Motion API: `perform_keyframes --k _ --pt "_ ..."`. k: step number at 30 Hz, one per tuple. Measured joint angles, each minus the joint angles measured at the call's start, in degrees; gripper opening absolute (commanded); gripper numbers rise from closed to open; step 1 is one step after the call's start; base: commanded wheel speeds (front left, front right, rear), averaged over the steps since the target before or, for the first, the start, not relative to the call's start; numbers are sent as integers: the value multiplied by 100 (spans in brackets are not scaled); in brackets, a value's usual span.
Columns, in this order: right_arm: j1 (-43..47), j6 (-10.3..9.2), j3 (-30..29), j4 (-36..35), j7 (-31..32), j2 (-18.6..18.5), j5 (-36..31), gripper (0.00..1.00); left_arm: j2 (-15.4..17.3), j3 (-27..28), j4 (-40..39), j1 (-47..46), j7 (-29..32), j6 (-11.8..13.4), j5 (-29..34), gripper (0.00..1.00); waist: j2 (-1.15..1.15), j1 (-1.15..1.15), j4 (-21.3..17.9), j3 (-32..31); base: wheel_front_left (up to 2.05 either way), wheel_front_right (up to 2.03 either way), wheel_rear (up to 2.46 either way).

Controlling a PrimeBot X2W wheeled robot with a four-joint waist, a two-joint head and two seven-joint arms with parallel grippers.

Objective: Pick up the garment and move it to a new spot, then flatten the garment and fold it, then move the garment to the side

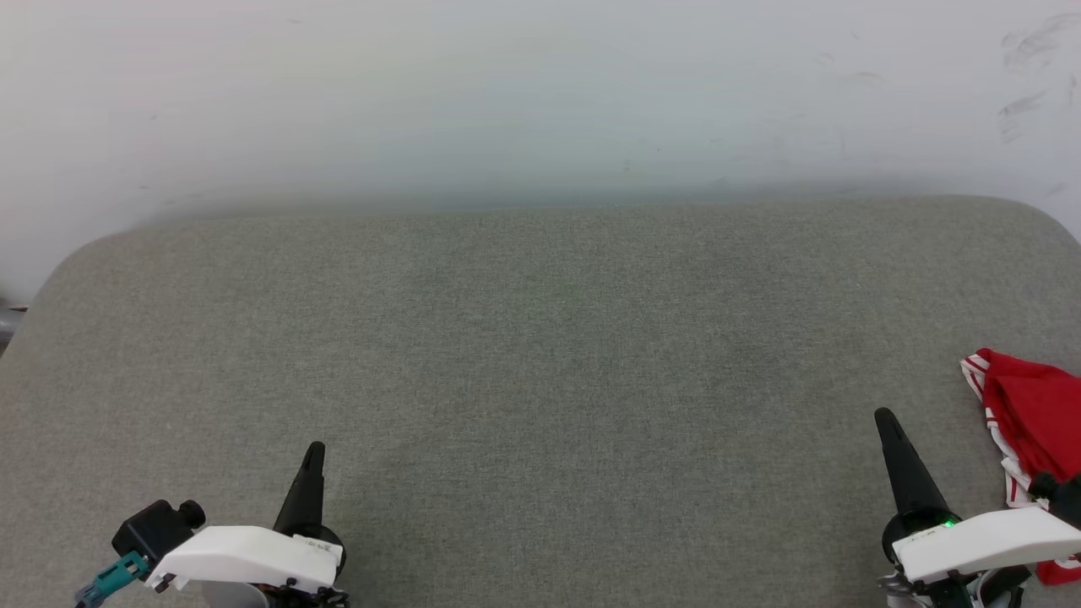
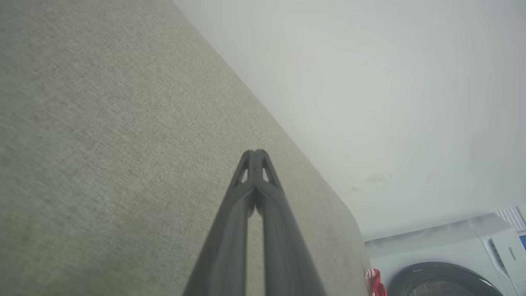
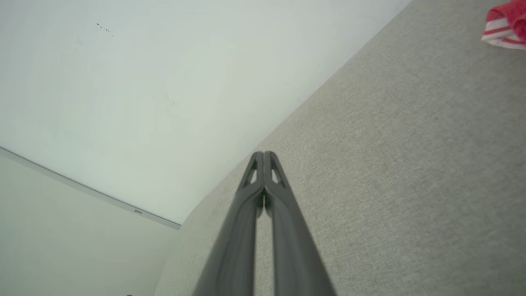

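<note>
A grey fabric surface [image 1: 540,355] with rounded far corners spreads across the head view, and a pale wall [image 1: 540,93] rises along its far edge. The garment [image 1: 1034,405] lies bunched at the right edge of this surface, toward its near right corner, and is cut off by the side of the picture. Red cloth and a border of white-and-red striped trim show; any lettering is folded out of sight. The right gripper [image 1: 884,418] hangs over the near right part of the surface, just inward of the garment, its dark fingers pointing toward the far edge. The fingertips stand apart from the cloth, though the white wrist casing [image 1: 984,536] overlaps the heap's near end in the head view. In the right wrist view its two fingers are pressed together at the tips with nothing between them, and a corner of the striped trim lies farther out along the surface. The left gripper [image 1: 314,452] hangs over the near left part of the surface, well apart from the garment, its fingers likewise closed tip to tip on nothing. Past the surface's right end, the left wrist view shows a white washing machine [image 2: 448,263] with a dark round door.
</note>
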Motion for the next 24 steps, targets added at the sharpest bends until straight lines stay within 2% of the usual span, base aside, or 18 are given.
perform_keyframes --k 24 --pt "-216 0 -63 300 118 -5 1497 0 -114 302 42 -171 378 -151 -1299 0 0 0 35 7 0 0 0"
